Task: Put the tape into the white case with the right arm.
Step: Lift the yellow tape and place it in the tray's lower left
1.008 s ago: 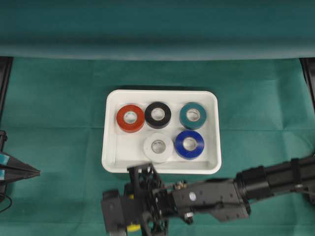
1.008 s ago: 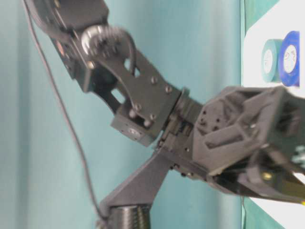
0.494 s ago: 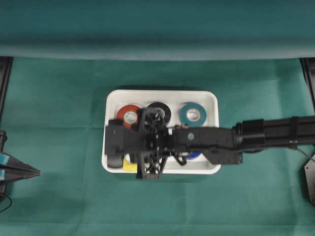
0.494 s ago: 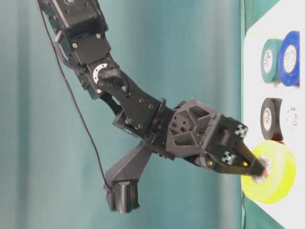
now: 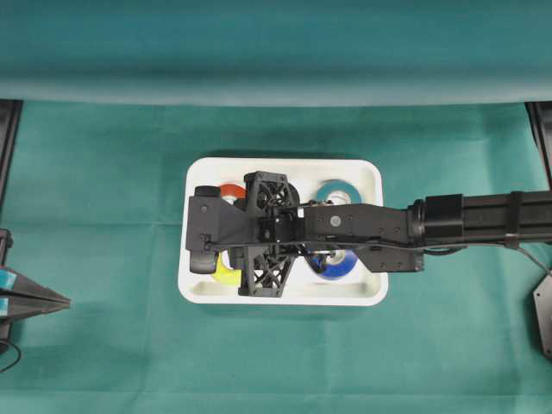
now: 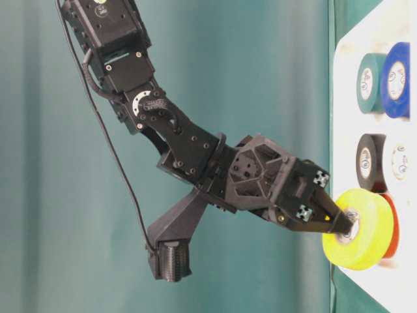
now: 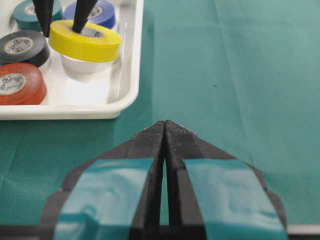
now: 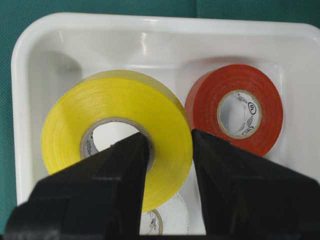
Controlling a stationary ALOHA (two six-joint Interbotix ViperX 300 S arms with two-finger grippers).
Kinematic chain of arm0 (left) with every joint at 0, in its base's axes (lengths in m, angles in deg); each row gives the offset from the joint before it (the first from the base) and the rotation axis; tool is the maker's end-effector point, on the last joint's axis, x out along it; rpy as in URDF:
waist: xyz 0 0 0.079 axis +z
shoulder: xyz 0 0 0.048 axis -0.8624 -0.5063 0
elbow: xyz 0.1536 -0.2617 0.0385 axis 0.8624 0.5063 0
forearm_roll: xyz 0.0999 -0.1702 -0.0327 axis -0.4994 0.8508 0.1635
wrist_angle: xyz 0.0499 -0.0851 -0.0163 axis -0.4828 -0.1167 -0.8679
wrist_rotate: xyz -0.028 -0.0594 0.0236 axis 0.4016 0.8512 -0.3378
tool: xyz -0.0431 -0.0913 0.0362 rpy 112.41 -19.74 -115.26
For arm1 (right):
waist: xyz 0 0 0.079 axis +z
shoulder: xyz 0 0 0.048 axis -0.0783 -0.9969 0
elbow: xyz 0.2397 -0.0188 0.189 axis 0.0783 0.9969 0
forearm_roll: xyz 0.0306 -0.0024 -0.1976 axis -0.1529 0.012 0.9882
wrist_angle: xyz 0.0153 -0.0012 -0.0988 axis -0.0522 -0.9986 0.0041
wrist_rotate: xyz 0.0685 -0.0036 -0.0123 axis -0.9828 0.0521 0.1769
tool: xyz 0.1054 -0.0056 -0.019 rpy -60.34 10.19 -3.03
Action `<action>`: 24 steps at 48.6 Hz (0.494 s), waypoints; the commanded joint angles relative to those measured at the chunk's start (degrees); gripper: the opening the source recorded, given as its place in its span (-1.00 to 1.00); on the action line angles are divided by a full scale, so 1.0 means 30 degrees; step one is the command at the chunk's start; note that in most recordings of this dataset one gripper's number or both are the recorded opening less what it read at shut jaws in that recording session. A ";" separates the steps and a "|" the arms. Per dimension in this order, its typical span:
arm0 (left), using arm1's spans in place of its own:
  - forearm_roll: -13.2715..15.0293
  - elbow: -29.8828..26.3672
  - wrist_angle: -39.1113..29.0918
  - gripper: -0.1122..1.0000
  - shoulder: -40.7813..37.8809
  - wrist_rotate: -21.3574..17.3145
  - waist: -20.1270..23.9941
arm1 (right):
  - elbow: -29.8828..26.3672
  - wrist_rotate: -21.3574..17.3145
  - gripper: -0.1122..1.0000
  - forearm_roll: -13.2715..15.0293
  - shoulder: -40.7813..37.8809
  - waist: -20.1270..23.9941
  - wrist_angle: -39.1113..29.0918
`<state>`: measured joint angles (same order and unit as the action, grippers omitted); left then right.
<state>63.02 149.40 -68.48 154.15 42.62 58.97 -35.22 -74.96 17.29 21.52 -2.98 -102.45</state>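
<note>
My right arm [image 5: 466, 226] has swung from the worktop's near edge to over the case [image 5: 283, 297]. My right pincer [image 8: 167, 150] pinches the yellow tape [image 8: 117, 132] by its wall, hovering above the empty corner, so release looks close. Overhead partly hides the tape; the wrist view shows red tape [image 8: 235, 107] beside it. My left pincer [image 7: 164, 132] rests pressed together.
</note>
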 commanded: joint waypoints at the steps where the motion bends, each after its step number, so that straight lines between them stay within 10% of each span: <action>1: 0.0000 -0.0234 0.0205 -0.80 -0.0146 -0.0029 0.0029 | -0.0498 -0.0029 -0.78 0.0029 0.0967 -0.0059 0.0176; 7: 0.0000 -0.0234 0.0205 -0.80 -0.0146 -0.0029 0.0000 | -0.0498 -0.0059 -0.56 0.0059 0.0967 -0.0029 0.0088; 19: 0.0000 -0.0234 0.0205 -0.80 -0.0146 -0.0029 0.0029 | -0.0234 -0.0088 0.65 0.0059 0.1523 0.0029 -0.0059; 24: 0.0000 -0.0234 0.0205 -0.80 -0.0146 -0.0029 0.0029 | 0.0264 -0.0088 0.68 0.0059 0.2080 0.0059 -0.0293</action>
<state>63.02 149.40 -68.48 154.24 42.62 58.97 -34.60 -75.13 17.29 24.16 -2.98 -102.98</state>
